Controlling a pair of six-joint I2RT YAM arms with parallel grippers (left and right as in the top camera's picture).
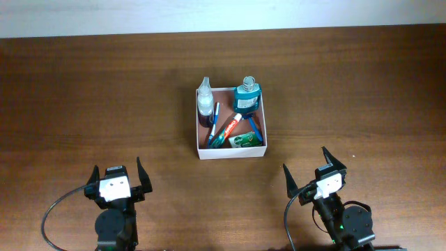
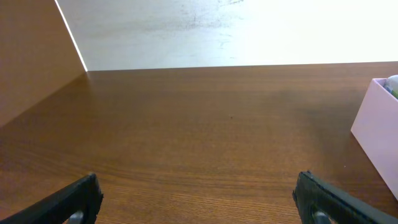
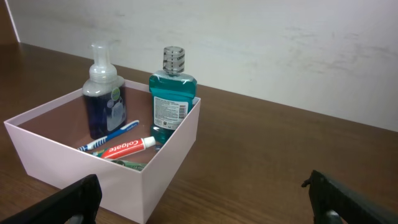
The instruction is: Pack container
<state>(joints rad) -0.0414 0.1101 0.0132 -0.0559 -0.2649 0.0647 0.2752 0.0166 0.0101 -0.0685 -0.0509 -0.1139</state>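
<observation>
The container [image 1: 197, 132], a square shallow box with light pink walls, sits at the table's middle; it also shows in the right wrist view [image 3: 174, 146] and at the right edge of the left wrist view [image 2: 378, 127]. Inside stand a teal mouthwash bottle [image 1: 247, 96] [image 3: 169, 102] and a clear pump bottle [image 1: 205, 99] [image 3: 104, 99]. A toothpaste tube [image 1: 230, 125] [image 3: 127, 147], a blue toothbrush [image 1: 212, 123] [image 3: 109, 138] and a green packet [image 1: 243, 141] lie in it. My left gripper [image 1: 116, 179] [image 2: 199, 202] and right gripper [image 1: 306, 173] [image 3: 202, 202] are open and empty, near the front edge.
The brown wooden table [image 1: 97, 104] runs to a white wall [image 1: 209, 14] at the back. A brown side panel [image 2: 31, 56] stands at the left in the left wrist view.
</observation>
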